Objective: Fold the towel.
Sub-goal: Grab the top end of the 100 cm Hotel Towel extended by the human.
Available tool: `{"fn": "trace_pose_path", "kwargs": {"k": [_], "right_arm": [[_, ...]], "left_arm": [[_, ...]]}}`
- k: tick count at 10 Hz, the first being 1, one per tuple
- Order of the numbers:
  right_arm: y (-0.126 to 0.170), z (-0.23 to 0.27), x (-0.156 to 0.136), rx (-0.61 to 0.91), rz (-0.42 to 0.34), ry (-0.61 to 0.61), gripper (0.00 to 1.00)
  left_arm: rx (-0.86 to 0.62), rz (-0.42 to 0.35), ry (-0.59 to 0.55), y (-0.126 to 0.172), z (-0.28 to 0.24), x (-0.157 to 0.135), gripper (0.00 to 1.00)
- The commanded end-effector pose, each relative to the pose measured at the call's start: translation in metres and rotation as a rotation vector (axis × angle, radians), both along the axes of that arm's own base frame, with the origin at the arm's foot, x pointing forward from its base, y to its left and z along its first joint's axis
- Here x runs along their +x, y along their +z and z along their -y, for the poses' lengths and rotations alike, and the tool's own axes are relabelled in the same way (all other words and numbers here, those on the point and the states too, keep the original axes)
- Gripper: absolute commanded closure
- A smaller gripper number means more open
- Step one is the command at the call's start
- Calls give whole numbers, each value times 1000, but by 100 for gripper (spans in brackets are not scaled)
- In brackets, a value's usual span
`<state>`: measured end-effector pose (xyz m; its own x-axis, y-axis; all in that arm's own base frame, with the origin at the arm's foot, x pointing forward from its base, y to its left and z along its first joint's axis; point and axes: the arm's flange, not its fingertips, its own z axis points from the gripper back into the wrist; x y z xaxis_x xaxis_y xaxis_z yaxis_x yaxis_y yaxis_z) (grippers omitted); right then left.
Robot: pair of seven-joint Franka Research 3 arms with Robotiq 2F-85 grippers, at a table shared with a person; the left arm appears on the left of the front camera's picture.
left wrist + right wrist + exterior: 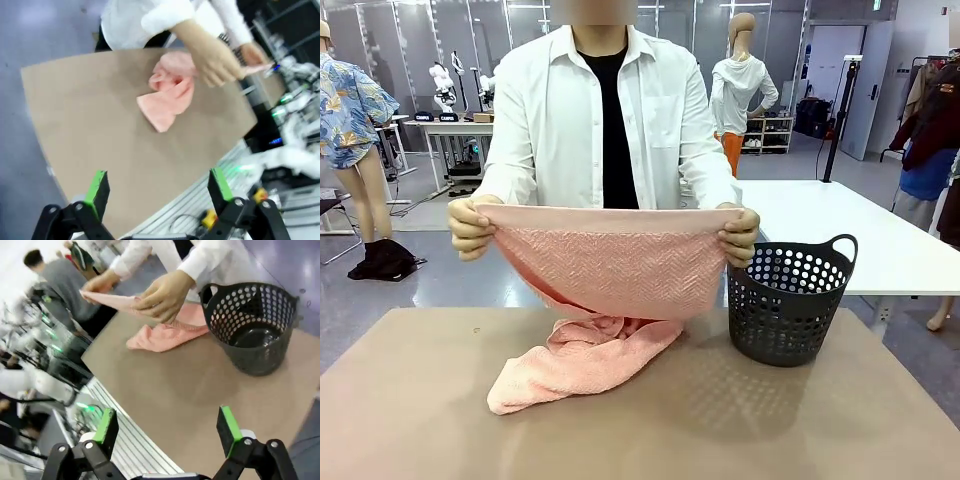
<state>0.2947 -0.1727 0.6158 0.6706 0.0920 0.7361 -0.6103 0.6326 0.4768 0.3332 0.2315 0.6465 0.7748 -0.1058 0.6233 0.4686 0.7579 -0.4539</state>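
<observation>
While person holds towel [610, 268] up by top edge, one hand [470, 228] at one corner, other hand [740, 236] at other corner, I see top part stretched flat in air over counter [410, 400]. Low end lies bunched on counter, near dark basket [790, 300]. My left tool [159, 184] hangs over near counter edge, jaws wide apart, nothing in it. My right tool [167, 421] same: jaws wide apart, holds nothing, well apart from towel.

We see a person behind the far edge of the surface [420, 400]. The towel [610, 270] hangs above it between the hand on our left [470, 228] and the hand on our right [738, 237], its lower end lying on the surface. The basket [790, 300] stands on the surface, just right of the towel.
</observation>
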Motion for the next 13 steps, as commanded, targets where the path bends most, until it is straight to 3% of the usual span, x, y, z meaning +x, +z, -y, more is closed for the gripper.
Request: {"fn": "trace_pose_path", "kwargs": {"k": [1, 3, 6, 8, 10, 13], "right_arm": [[33, -33, -7, -257, 228, -23, 0], [71, -80, -17, -494, 385, 10, 0], [112, -149, -17, -676, 474, 135, 0], [138, -198, -13, -791, 503, 246, 0], [150, -239, -1, -903, 513, 292, 0], [150, -261, 11, -901, 486, 302, 0]], "left_arm": [[219, 201, -35, 37, 38, -6, 0], [423, 393, -138, 75, 98, -18, 0], [640, 558, -281, 102, 189, -28, 0], [722, 600, -384, 116, 245, -38, 0], [780, 600, -498, 109, 285, -41, 0], [775, 590, -530, 105, 304, -39, 0]]}}
